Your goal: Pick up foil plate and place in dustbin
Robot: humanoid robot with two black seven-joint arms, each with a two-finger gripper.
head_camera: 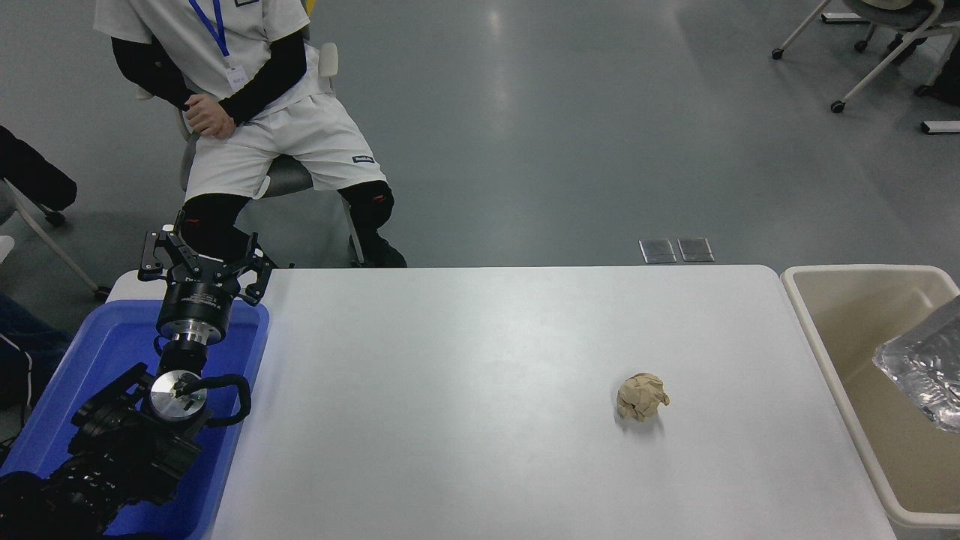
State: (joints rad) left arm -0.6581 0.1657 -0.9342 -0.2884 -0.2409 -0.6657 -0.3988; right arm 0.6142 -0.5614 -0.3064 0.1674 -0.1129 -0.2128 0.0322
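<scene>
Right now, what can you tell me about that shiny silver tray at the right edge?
The foil plate looks like thin crinkled aluminium, shiny with bright glints. Only part of it shows; the rest is cut off by the picture's right edge. It sits tilted over the inside of the beige dustbin. Whether it is held or rests on the bin cannot be seen, as no gripper shows there.
</scene>
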